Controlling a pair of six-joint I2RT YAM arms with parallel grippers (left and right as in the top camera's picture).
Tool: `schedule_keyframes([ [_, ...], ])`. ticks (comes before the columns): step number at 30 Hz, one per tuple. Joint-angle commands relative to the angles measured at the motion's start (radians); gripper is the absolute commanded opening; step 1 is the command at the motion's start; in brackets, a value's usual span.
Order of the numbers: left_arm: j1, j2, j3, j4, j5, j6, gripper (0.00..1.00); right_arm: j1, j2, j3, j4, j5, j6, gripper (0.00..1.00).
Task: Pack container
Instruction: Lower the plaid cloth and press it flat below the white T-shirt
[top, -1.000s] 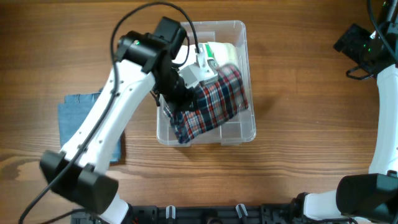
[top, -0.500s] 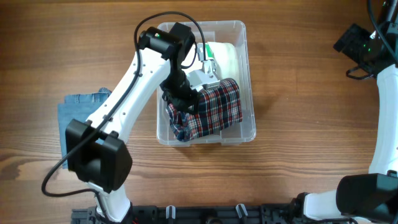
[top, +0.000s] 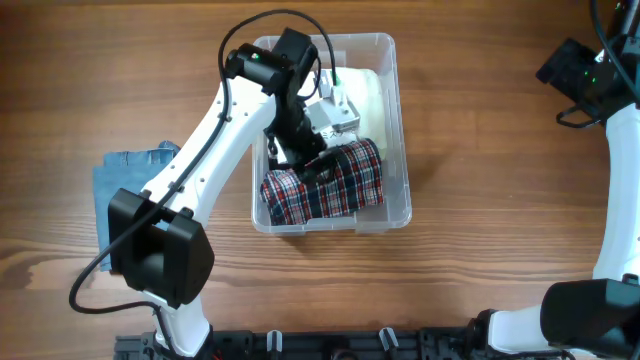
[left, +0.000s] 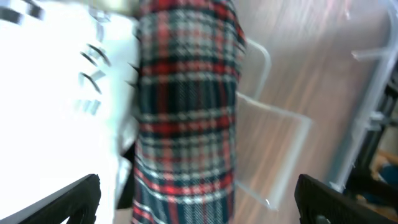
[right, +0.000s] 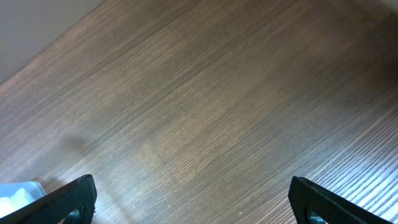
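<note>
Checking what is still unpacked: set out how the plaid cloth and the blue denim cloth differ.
The red, navy and white plaid cloth lies inside the clear plastic rectangular container; the blue denim cloth lies on the wooden table, left of it. The plaid cloth is checked in several colours; the denim cloth is plain blue. Both are fabric, partly hidden by the white left arm.

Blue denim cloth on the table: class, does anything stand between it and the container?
Nothing lies on the table between the blue denim cloth and the container; only the left arm crosses above that gap. A plaid cloth and a white item already lie inside.
</note>
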Motion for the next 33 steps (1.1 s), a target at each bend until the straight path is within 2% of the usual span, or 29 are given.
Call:
schedule_keyframes([
  [1, 0.003, -0.005, 0.023, 0.048, 0.010, -0.106, 1.00, -0.005, 0.011, -0.004, 0.002, 0.021, -0.008, 1.00],
  [5, 0.003, -0.006, 0.028, 0.053, 0.009, -0.171, 1.00, -0.005, 0.011, -0.004, 0.002, 0.021, -0.008, 1.00],
  [18, -0.002, 0.003, 0.027, -0.062, -0.051, -0.158, 1.00, -0.005, 0.011, -0.004, 0.002, 0.021, -0.008, 1.00],
  [24, -0.010, 0.071, 0.027, -0.121, -0.066, -0.159, 1.00, -0.005, 0.011, -0.004, 0.002, 0.021, -0.008, 1.00],
  [33, -0.011, 0.130, 0.027, -0.124, -0.074, -0.159, 0.98, -0.005, 0.011, -0.004, 0.002, 0.021, -0.008, 1.00],
])
